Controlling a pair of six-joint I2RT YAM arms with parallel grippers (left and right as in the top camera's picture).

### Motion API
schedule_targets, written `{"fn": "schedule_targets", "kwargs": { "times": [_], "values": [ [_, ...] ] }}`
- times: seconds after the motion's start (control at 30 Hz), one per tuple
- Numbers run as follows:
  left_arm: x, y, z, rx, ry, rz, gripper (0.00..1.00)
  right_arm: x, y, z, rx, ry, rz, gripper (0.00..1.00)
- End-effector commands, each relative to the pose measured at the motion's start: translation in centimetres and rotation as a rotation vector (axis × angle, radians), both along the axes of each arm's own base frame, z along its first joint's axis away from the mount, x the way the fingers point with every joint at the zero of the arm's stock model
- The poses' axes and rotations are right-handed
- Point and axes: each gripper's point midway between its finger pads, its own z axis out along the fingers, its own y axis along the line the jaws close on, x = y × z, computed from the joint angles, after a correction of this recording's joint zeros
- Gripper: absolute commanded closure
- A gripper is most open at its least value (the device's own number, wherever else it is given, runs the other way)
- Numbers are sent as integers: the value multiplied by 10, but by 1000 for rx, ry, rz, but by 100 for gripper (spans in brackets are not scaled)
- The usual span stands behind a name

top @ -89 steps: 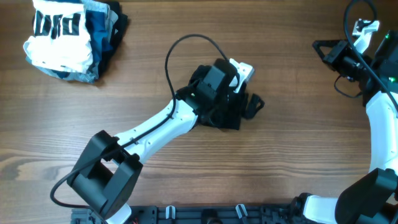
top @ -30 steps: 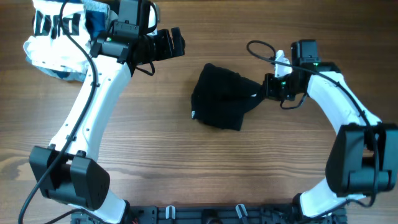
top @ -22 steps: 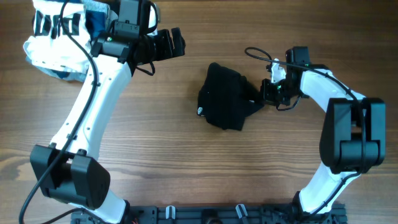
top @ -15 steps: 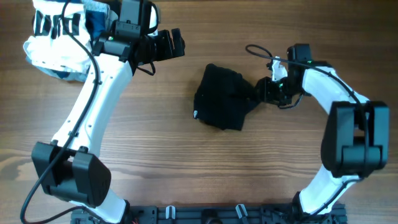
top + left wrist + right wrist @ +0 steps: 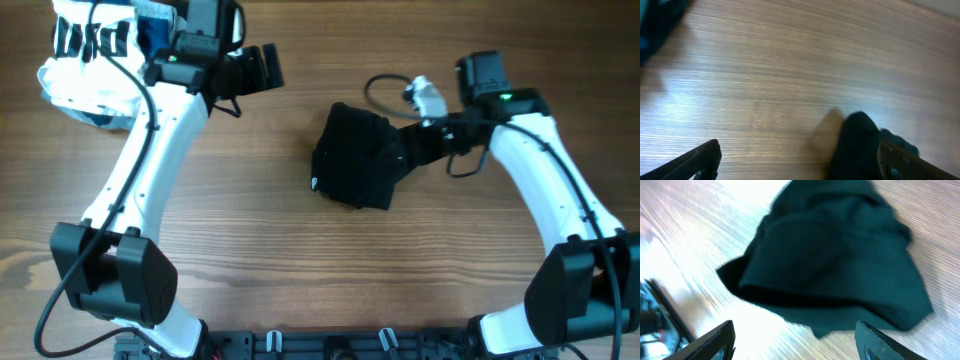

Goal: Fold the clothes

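The clothes (image 5: 354, 157) are a black garment bunched in a rough folded heap at the table's middle, with a small white logo (image 5: 314, 183) at its left edge. My right gripper (image 5: 406, 150) hovers at the heap's right edge. In the right wrist view it (image 5: 797, 342) stands open over the wood, with the dark fabric (image 5: 830, 265) just beyond its fingertips and nothing between them. My left gripper (image 5: 264, 68) is far off to the upper left, wide open and empty. Its wrist view shows the gripper (image 5: 800, 165) with the black heap (image 5: 860, 145) in the distance.
A pile of other clothing lies at the back left corner: a white black-striped garment (image 5: 95, 62) with blue pieces (image 5: 160, 40) behind it. Its dark edge (image 5: 655, 20) shows in the left wrist view. A rail (image 5: 330, 345) runs along the front edge.
My right gripper was shut on the garment's right edge a second ago and has opened and let go. The heap settled slightly. The left arm has moved away to the upper left.
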Motion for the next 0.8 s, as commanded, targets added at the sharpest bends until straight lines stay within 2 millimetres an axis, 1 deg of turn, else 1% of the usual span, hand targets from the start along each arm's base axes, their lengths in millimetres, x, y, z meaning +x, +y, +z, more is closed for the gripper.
{"fn": "schedule_targets", "kwargs": {
  "times": [0.0,0.13,0.3,0.33,0.37,0.43,0.5,0.53,0.57,0.67,0.7,0.77],
  "values": [
    [4,20,-3,20,3,35,0,-9,13,-25,-58,-22,93,23],
    [4,21,-4,18,7,36,0,-4,24,-37,-50,-67,110,23],
    [4,21,-4,18,8,36,0,-3,25,-54,-50,-65,109,24],
    [4,21,-4,18,8,36,0,-3,25,-57,-51,-60,110,25],
    [4,21,-4,18,9,36,0,-3,25,-62,-52,-57,109,30],
    [4,21,-4,18,10,36,0,-3,25,-68,-50,-46,96,46],
    [4,21,-5,18,12,36,0,-2,23,-72,-52,-30,72,74],
    [3,21,-6,19,14,36,0,-1,22,-71,-48,-19,50,93],
    [3,21,-6,19,15,36,0,0,20,-70,-42,4,10,96],
    [2,21,-7,20,22,36,0,-3,9,-60,-21,116,-143,96],
    [1,21,-7,21,27,36,0,-5,3,-58,-20,155,-191,96],
    [-1,22,-9,23,38,36,0,-11,-13,-60,-42,239,-301,96]
  ]
}}
